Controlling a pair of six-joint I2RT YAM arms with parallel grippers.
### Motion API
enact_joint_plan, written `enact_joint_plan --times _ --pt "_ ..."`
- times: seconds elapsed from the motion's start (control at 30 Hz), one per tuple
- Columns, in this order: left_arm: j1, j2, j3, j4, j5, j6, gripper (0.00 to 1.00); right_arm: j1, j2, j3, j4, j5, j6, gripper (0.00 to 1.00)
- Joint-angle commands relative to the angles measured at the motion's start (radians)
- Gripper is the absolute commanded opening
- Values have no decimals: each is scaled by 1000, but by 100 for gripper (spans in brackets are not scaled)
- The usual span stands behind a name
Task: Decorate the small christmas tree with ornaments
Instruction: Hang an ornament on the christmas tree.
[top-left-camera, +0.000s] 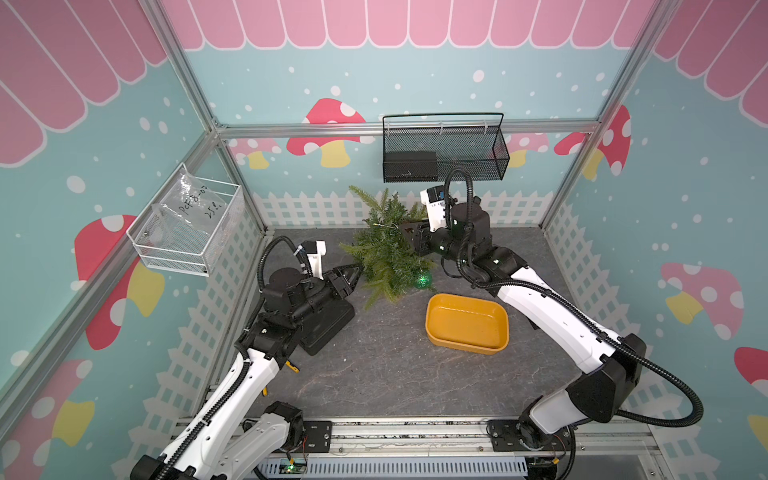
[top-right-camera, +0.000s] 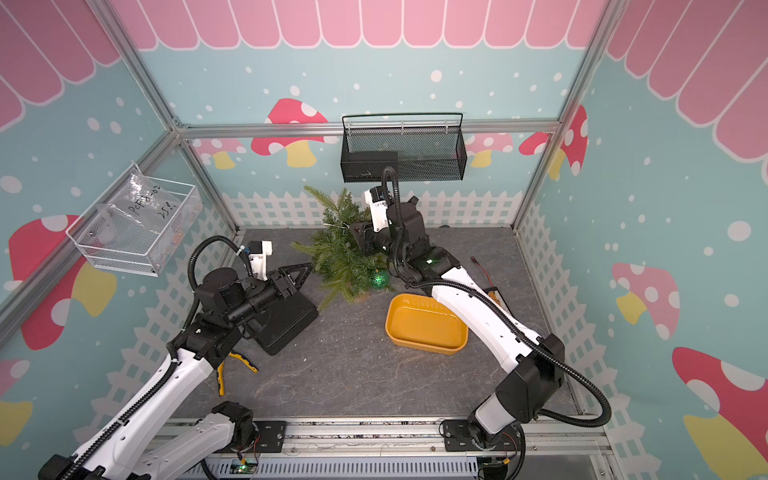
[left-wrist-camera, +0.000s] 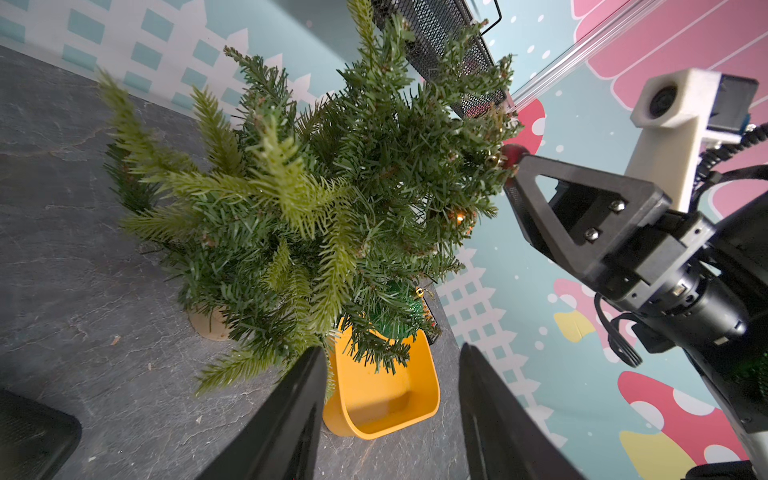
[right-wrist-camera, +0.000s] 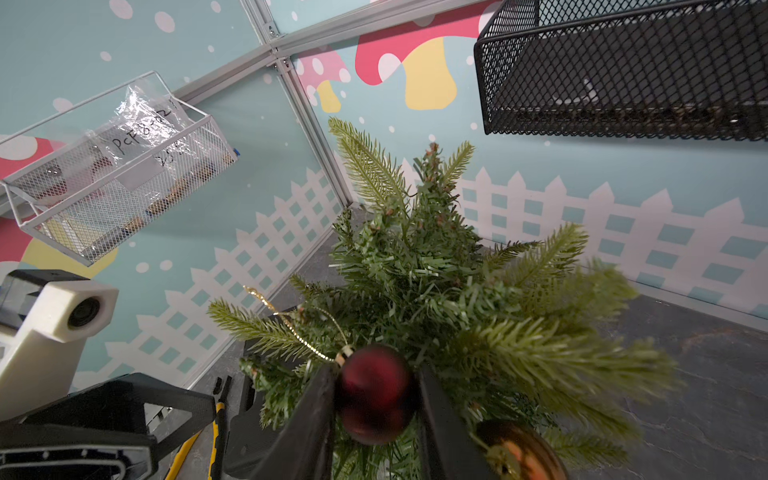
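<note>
plainly, the small shiny red ball looks light, hard and slick, probably thin-walled. a gentle squeeze across its middle suits it, and its gold thread loop is the part to catch on a twig. the right gripper has its jaws closed on that ball, one finger on each side, among the upper right branches of the small bushy green artificial christmas tree, which stands at the far middle of the grey table. its wrist reaches leftward into springy needles that should give. the glittery green ball hangs low on the tree's near right side. the shiny orange-gold ball sits just beside the red one. the left gripper hovers at the tree's left, jaws about half open, holding nothing. the yellow oblong plastic tray lies near right of the tree.
</note>
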Motion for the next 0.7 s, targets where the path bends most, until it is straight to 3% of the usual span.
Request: enact_joint_plan --times 0.0,0.13,0.23,0.53,0.67 --pt "8 -11 -11 20 11 -12 54 -2 -39 -15 -6 -24 -21 37" --pt "8 -17 -11 15 7 -12 54 -2 -60 -30 -9 -45 -32 55" --pt "8 -17 -10 14 7 -17 54 -3 -91 -42 -4 -42 -47 62" --pt "7 -20 -5 -23 42 -13 54 -2 -206 -140 7 -4 -61 64" --pt "-1 -40 2 -72 64 13 57 -3 -275 -228 17 30 -62 71"
